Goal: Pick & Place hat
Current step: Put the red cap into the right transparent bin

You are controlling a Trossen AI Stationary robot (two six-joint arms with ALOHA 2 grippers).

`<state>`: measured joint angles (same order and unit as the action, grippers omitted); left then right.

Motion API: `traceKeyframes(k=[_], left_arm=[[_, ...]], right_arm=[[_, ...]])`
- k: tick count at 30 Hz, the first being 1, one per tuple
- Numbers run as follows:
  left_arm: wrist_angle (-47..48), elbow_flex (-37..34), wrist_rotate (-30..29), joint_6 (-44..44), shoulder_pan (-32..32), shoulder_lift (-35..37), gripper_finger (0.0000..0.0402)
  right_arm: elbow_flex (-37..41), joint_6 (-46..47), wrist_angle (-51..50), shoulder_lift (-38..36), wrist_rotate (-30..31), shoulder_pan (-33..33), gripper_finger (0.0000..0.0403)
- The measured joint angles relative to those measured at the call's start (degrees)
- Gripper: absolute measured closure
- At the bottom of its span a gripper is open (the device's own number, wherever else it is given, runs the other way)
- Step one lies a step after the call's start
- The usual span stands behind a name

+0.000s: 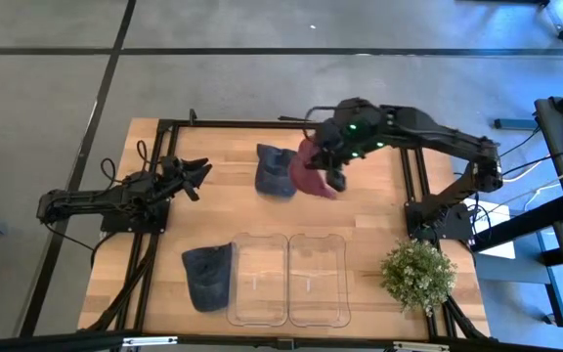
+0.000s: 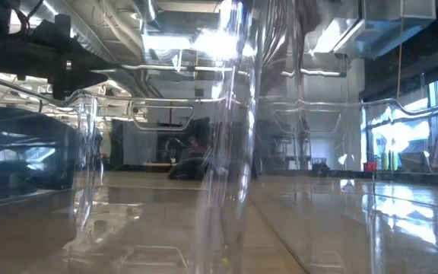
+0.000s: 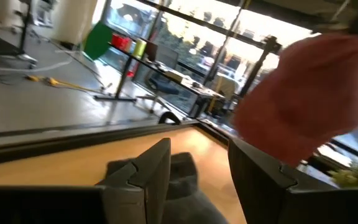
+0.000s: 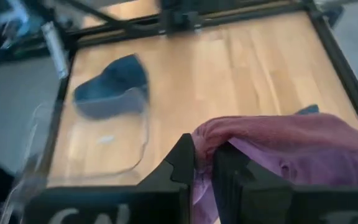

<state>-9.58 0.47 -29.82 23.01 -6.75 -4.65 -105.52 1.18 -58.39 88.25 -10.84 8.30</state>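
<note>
A maroon hat (image 1: 309,168) hangs in my right gripper (image 1: 335,179) over the middle of the table; the left wrist view shows the maroon hat (image 3: 306,99) up in the air. A blue hat (image 1: 275,171) lies on the wood just left of it. A second dark blue hat (image 1: 208,277) lies at the near edge beside the left clear bin (image 1: 259,279). My left gripper (image 1: 201,176) waits open at the table's left, pointing toward the blue hat (image 3: 185,177). My right gripper (image 4: 205,155) pinches a bunched edge of the maroon hat (image 4: 211,138) between its two fingers, coming from above and slanting down. The rest of the hat (image 4: 291,149) droops slack beside the fingers. It appears lifted off the wood.
Two clear bins (image 1: 318,279) stand side by side at the near edge, with a potted plant (image 1: 418,274) to their right. A black frame (image 1: 262,124) borders the table. Bare wood (image 4: 253,68) lies between the hats and the bins.
</note>
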Motion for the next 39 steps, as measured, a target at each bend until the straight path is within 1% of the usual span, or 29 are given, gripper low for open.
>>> traceKeyframes(k=[3, 7, 10, 13, 17, 20, 23, 27, 29, 35, 39], left_arm=[[0.02, 0.0, -3.0, -1.75, -0.01, -0.01, 0.0245], [0.02, 0.0, -5.46, -1.43, -0.02, 0.0, 0.0245], [0.89, 0.0, -5.43, -2.59, 0.0, -0.01, 0.0245], [2.21, 0.0, -5.43, -4.9, 0.0, 0.0, 0.0245], [4.24, 0.0, -5.21, -6.23, 0.0, 0.0, 0.0245], [5.29, 0.0, -5.18, -6.23, -0.02, -0.02, 0.0245], [5.29, 0.0, -5.16, -6.23, 0.0, -0.28, 0.0245], [5.29, 0.0, -5.16, -6.23, 0.0, -0.39, 0.0245], [5.29, 0.0, -5.15, -6.23, -0.02, -0.39, 0.0245], [5.31, 0.0, -5.14, -6.24, 0.0, -0.39, 0.0245], [5.31, 0.0, -5.14, -6.24, -0.01, -0.39, 0.0245]], right_arm=[[-5.41, -2.45, -5.91, 0.0, 0.34, -4.1, 0.0368], [-8.62, -3.12, -11.41, 0.04, 0.28, -10.31, 0.0368], [-8.87, -2.81, -14.28, 0.04, 0.28, -15.31, 0.0368], [-7.07, -1.12, -13.37, 0.33, 0.28, -20.22, 0.0368], [-6.51, -0.61, -12.88, 3.1, 0.28, -25.81, 0.0368], [-6.51, -4.4, -13.16, 5.58, 1.08, -29.46, 0.0368], [-6.51, -10.18, -13.72, 8.22, 5.39, -32.54, 0.0368], [-6.51, -19.81, -14.18, 10.96, 9.79, -35.04, 0.0367], [-6.51, -22.14, -14.25, 12.32, 10.66, -35.43, 0.0365], [-6.51, -24.19, -19.45, 16.03, 10.85, -35.28, 0.0363], [-6.46, -24.21, -21.0, 17.64, 10.87, -35.09, 0.0362]])
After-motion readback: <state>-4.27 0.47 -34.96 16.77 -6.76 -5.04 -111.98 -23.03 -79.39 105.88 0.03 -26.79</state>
